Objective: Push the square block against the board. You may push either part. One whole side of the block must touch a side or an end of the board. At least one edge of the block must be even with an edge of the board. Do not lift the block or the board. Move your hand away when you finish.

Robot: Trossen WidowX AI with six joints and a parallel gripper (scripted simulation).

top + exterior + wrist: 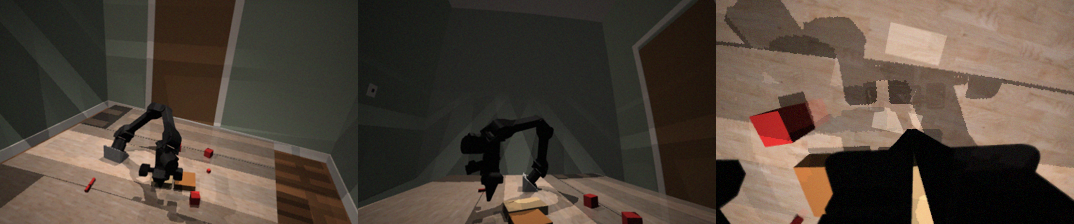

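Observation:
The orange square block (186,180) (530,217) (816,189) lies flat beside the pale yellow board (169,181) (525,204). In the top view only a narrow dark line shows between them; I cannot tell whether they touch. The arm hides part of the board there. In the wrist view only a pale sliver of the board shows between the fingers. My gripper (160,184) (488,200) (911,133) is shut and empty, pointing down. In the exterior view its tip is left of the board, apart from it.
A red cube (195,198) (772,129) lies close to the block, on the near side in the top view. Another red cube (209,153) and a tiny red piece (209,171) lie farther right and back. A red rod (90,185) (481,190) lies off to the left.

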